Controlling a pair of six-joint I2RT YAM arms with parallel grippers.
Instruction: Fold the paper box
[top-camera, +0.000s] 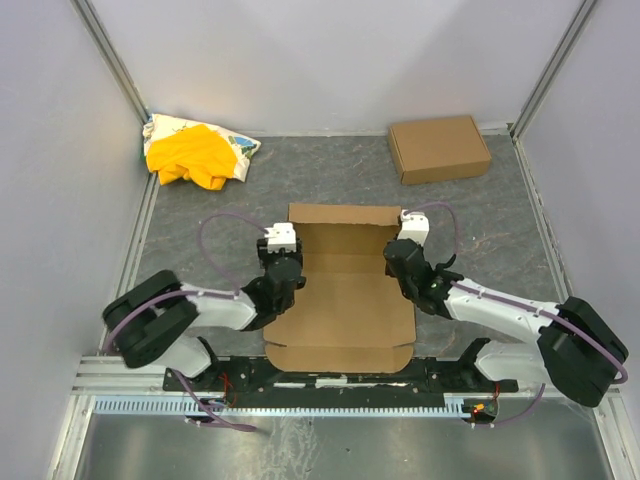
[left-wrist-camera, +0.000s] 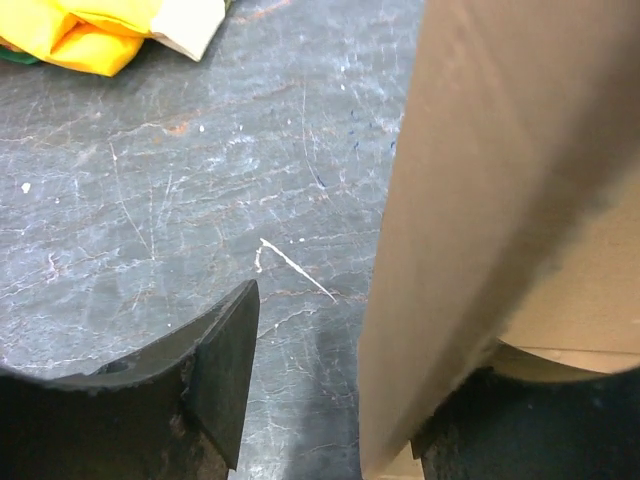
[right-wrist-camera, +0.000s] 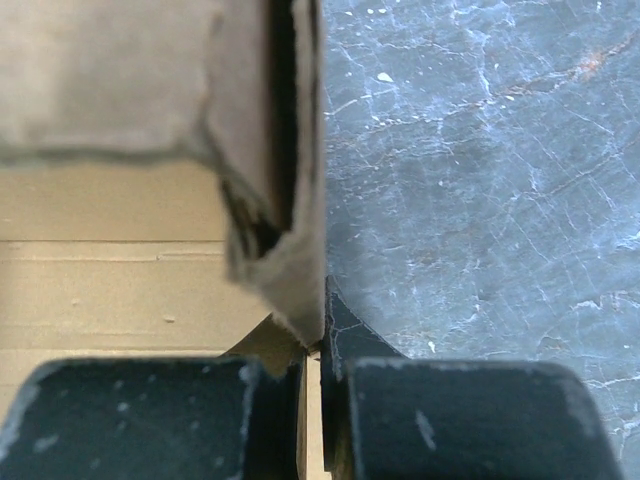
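**Top view:** the only view with the whole layout. The paper box (top-camera: 345, 305) lies opened out mid-table (top-camera: 500, 230). It is plain brown card with creases running across, rounded tabs on its 6 o'clock edge and a far flap at 12. The left pincer (top-camera: 283, 262) sits at the sheet's 9 o'clock edge and the right pincer (top-camera: 405, 255) at its 3 o'clock edge, both on the far half. Jaw state can't be told from here (too small). The cloth heap (top-camera: 195, 152) is crumpled yellow and white, at 11 o'clock from the sheet. The ready-made box (top-camera: 440, 148) is compact, closed brown card, at 1 o'clock. Both are well apart from the sheet.

**Left wrist:** close-up the top view lacks. The left pincer is spread and its fingers (left-wrist-camera: 225, 370) are black. The 9 o'clock finger stands over bare table with a clear gap to the card. A raised side flap (left-wrist-camera: 480, 200) of the paper box stands between the jaws, close to the 3 o'clock finger (contact can't be told). The flap face is smooth, matte and blurred. The table is dark grey and marbled, with scratches and white flecks. The cloth shows at the 11 o'clock corner.

**Right wrist:** the right pincer is pressed together, pinching a thin sliver of card from the box's side wall (right-wrist-camera: 290, 200). The wall runs up toward 12 o'clock from the jaws. It is doubled, with a dark gap between the layers and a ragged lower corner. The creased box floor is at 9 o'clock and bare table at 3 o'clock.
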